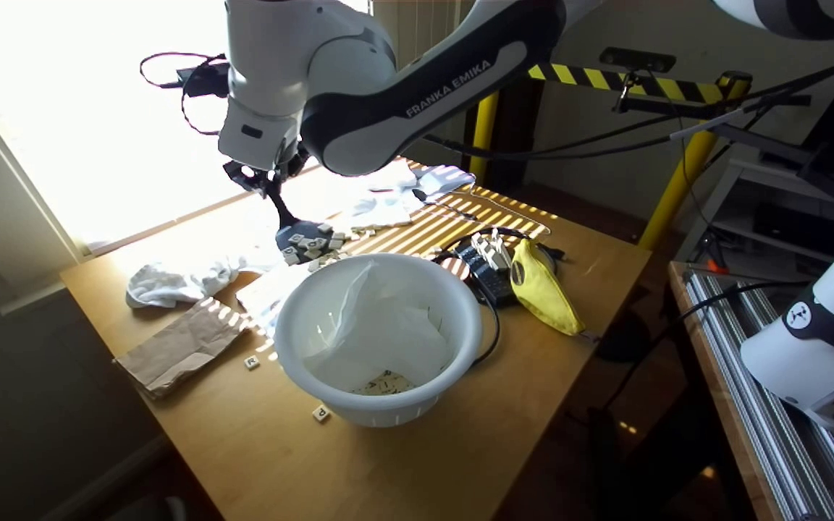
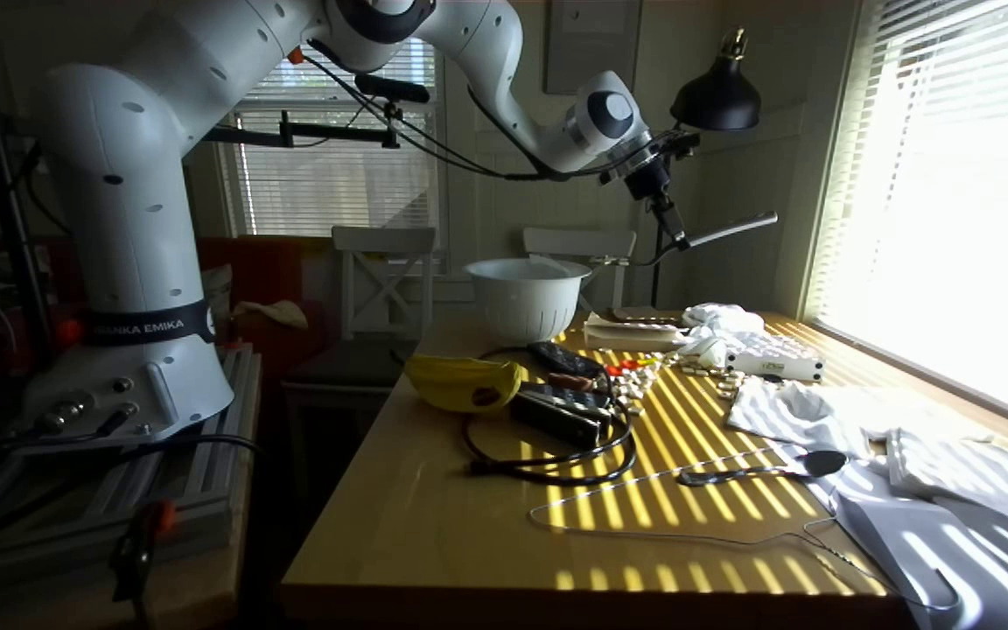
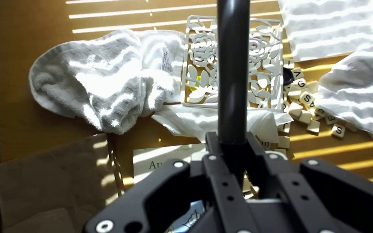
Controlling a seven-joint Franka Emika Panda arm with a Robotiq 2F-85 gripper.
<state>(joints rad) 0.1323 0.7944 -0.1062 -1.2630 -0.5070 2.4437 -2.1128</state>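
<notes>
Clenched around the dark handle of a large spoon (image 1: 287, 230), the hand (image 3: 232, 142) hangs above the counter (image 1: 453, 463). The spoon's head, hidden in the wrist view, carries a heap of letter tiles (image 1: 308, 244) and, in both exterior views, appears just beside the rim of a white bowl (image 1: 381, 414); whether it overlaps that rim is hard to tell. More letter tiles lie at the bottom of the bowl. The step in hand looks like carrying a loaded spoon, and the next move seems to call for keeping it level and clear of the rim, since the loose tiles could slide off. Farther out, a white cloth (image 3: 102, 77) and a brown paper bag (image 3: 53, 184) lie near a white openwork rack (image 3: 197, 94), while a yellow banana-shaped pouch (image 1: 544, 293) rests on the counter near the bowl.
</notes>
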